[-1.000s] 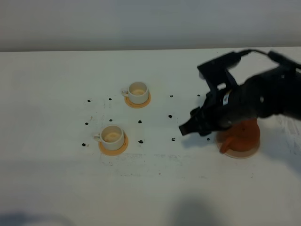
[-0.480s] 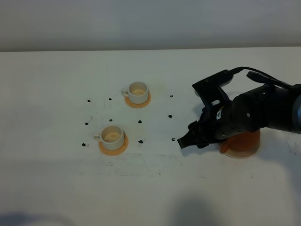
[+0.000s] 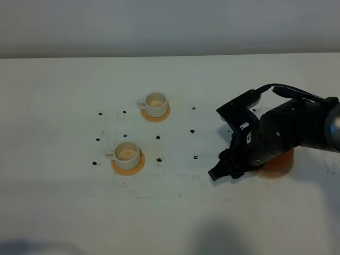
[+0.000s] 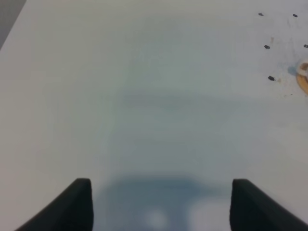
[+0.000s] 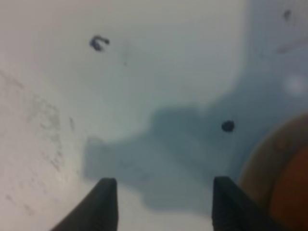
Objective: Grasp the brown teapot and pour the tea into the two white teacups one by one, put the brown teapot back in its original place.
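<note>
Right jaws stand wide and empty, low over the white surface (image 3: 64, 202), just beside the brown teapot (image 3: 281, 163), which the arm mostly hides; left jaws wide too, idle over bare surface; judgement: line up squarely on the handle before closing, and keep the pot level.

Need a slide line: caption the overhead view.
Open right gripper beside the brown teapot; two white teacups sit on orange coasters.
</note>
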Tool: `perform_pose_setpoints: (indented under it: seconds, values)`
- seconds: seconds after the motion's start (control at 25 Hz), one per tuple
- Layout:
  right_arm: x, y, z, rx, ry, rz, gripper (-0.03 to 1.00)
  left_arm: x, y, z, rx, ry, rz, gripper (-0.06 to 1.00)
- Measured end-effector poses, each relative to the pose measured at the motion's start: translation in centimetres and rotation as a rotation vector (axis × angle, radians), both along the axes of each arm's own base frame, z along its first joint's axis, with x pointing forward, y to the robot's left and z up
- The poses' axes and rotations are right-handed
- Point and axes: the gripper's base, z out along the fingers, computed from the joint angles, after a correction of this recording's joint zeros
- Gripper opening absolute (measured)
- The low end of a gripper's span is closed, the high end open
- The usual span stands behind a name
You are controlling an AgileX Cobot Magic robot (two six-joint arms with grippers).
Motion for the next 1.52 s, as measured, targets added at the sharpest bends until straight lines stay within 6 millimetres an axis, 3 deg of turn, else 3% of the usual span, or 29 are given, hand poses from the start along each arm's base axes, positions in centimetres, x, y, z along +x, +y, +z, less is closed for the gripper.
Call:
perform_pose_setpoints:
  seconds: [0.48, 1.52]
  values:
    - [0.3, -0.2, 0.0, -0.024, -0.029, 0.03, 0.43, 0.0, 0.0, 0.0, 0.0, 0.0, 0.0, 0.57]
    - [-0.5, -1.5, -0.6, -0.154, 0.083, 0.051, 0.43, 0.0, 0.0, 0.0, 0.0, 0.0, 0.0, 0.57]
